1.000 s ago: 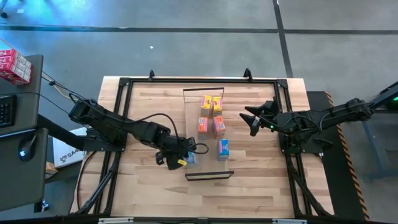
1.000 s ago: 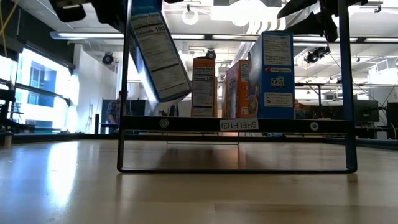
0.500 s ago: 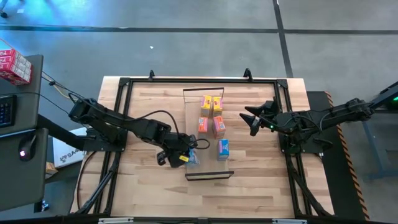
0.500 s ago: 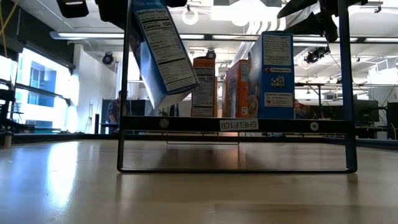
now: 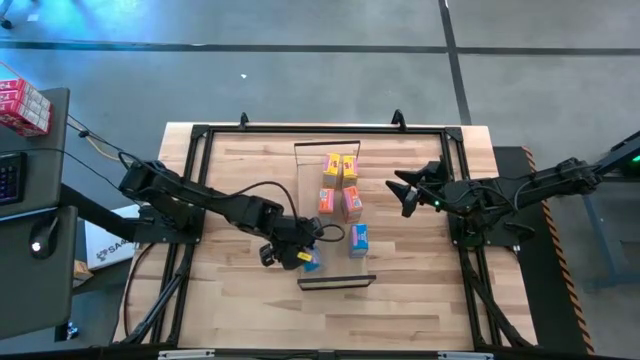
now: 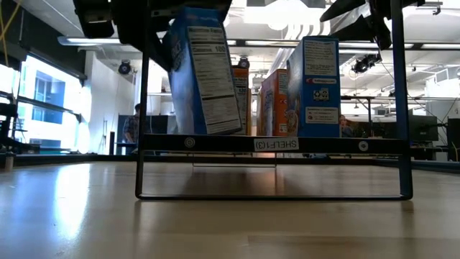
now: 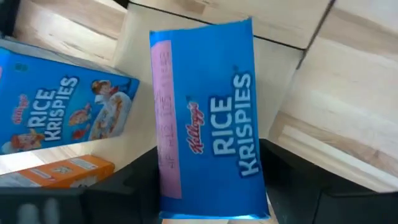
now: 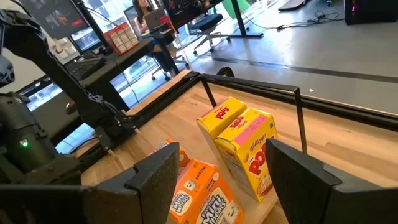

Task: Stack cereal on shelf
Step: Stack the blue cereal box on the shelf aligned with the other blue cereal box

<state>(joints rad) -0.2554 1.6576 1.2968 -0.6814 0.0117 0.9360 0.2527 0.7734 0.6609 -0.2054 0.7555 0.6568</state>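
Note:
The shelf [image 5: 312, 160] is a long light-wood panel running from the far side toward the near side at mid-table, with a dark frame end [image 6: 273, 144]. Two yellow boxes [image 5: 341, 168], two orange boxes [image 5: 339, 203] and one blue box [image 5: 359, 238] stand on it. My left gripper [image 5: 303, 256] is over the shelf's near left part, shut on the second blue box [image 6: 205, 72]. My right gripper [image 5: 405, 195] hovers open to the right of the shelf, and in its wrist view the yellow boxes [image 8: 239, 143] lie ahead of it. My left gripper pinches the blue box between its two fingers [image 7: 134, 183] at the box's upper end [image 6: 190, 18], coming from above. The box hangs below the fingers, leaning slightly, with its lower end [image 6: 224, 129] at shelf-board level. Whether it touches the board cannot be told.
A black metal frame [image 5: 200, 135] borders the tabletop. Red-and-white boxes [image 5: 20, 100] sit on a side stand beyond the table's left edge. Bare plank [image 5: 330, 320] lies between the shelf's near end and the near edge. A person [image 8: 149, 15] sits far behind.
My left gripper has moved toward the table's right, over the shelf, and down. The blue box it holds has swung from a strong lean to nearly upright, and its lower end has dropped to shelf level.

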